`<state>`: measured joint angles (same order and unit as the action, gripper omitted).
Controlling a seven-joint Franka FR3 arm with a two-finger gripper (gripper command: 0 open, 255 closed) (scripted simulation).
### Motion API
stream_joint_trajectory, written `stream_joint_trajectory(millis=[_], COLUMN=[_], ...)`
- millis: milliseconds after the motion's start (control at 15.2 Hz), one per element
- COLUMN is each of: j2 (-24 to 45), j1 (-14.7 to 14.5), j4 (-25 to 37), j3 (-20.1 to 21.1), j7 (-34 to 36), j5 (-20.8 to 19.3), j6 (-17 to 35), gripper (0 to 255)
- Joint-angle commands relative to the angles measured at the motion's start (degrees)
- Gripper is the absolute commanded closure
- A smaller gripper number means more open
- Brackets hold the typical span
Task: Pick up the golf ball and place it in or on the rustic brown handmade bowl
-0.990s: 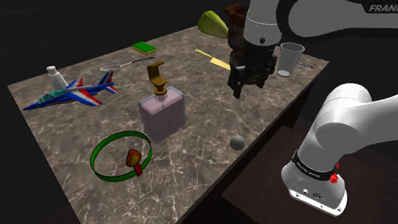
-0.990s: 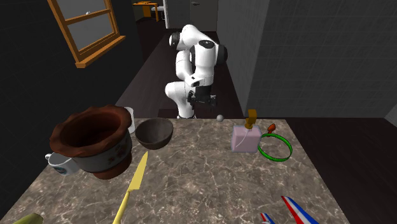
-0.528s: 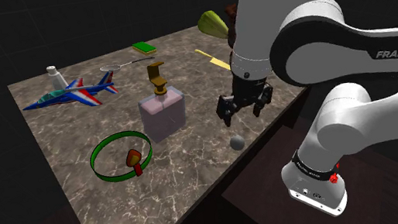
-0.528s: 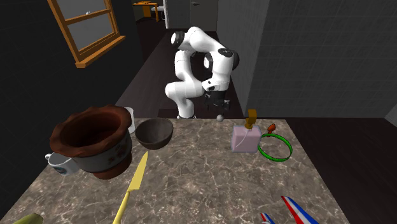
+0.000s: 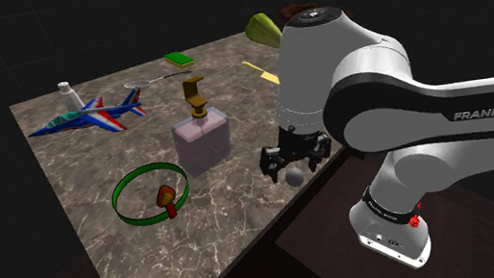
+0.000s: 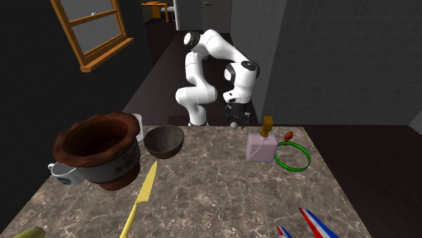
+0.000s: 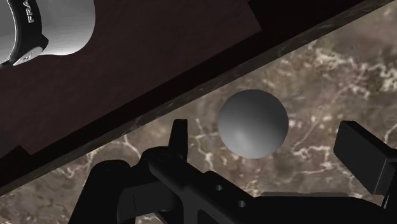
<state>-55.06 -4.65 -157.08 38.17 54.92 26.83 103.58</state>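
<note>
The golf ball [image 5: 296,177] [image 7: 253,123] is a plain grey sphere lying on the marble table close to its edge nearest the stand. My black gripper [image 5: 291,163] [image 7: 267,133] hangs low over it, open, with one finger on each side of the ball and neither touching it. From across the table, the ball [image 6: 233,125] sits just under the gripper [image 6: 235,120] at the far edge. A dark brown round bowl [image 6: 163,140] stands on the table toward that view's left, well away from the ball. Beside it is a bigger brown-rimmed pot [image 6: 95,147].
A pink soap dispenser [image 5: 201,137] and a green ring with a red-brown piece [image 5: 151,193] stand beside the ball. Farther off are a toy jet [image 5: 87,115], a yellow knife [image 6: 141,194], a green pad [image 5: 180,60] and a mug [image 6: 61,170]. The table edge [image 7: 210,89] runs right beside the ball.
The arm swung away from the far end of the table and came down toward the ball. The open gripper now straddles it. The ball has not moved.
</note>
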Motion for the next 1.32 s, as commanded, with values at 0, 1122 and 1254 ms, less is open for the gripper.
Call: stream_joint_trajectory(millis=[0, 1122, 1254], j2=[0.2, 0.4, 0.5], j1=[-0.2, -0.4, -0.4], j4=[-1.4, -2.4, -2.4], j3=[0.6, 1.2, 1.2], j7=[-0.2, -0.2, -0.2], j5=[0.6, 1.2, 1.2], j6=[1.5, 2.7, 2.8], gripper=[0, 255, 255])
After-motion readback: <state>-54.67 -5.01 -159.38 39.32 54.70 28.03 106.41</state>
